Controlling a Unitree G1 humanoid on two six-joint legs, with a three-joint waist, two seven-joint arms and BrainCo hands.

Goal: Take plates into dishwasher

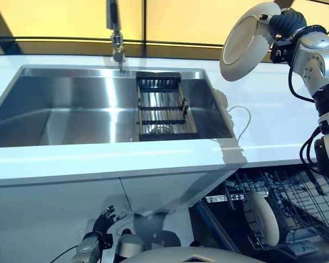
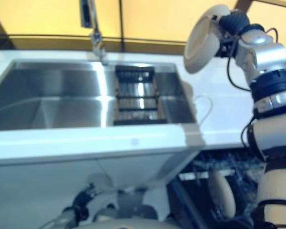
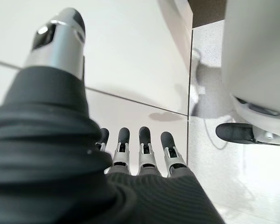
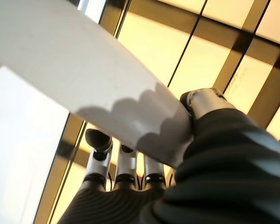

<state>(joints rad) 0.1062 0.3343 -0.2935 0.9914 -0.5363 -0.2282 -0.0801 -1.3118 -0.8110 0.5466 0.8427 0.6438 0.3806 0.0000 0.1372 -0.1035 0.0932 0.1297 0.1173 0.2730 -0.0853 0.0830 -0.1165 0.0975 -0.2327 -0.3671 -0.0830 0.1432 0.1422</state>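
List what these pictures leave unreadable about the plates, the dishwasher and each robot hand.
- Dishwasher rack: cut off by the eye views' lower right edge and the counter.
- Racked plate: only one clear; others cannot be told among wires.
- Held plate: hides most of the right robot hand.
- Left robot hand: open, nothing held.

Sink [image 1: 55,118] sits centre-left in the counter [image 1: 263,126], tap [image 1: 116,33] behind it at twelve o'clock. A rack [image 1: 162,107] rests in the sink's right end. Up at two o'clock, above the counter, the right hand [image 1: 277,30] holds a plate [image 1: 244,44] tilted on edge. Down at four o'clock, below the counter, the dishwasher basket [image 1: 296,213] has another plate [image 1: 261,216] standing in it. Left hand [image 1: 103,223] hangs low at seven o'clock, before the cabinet [image 1: 71,213].
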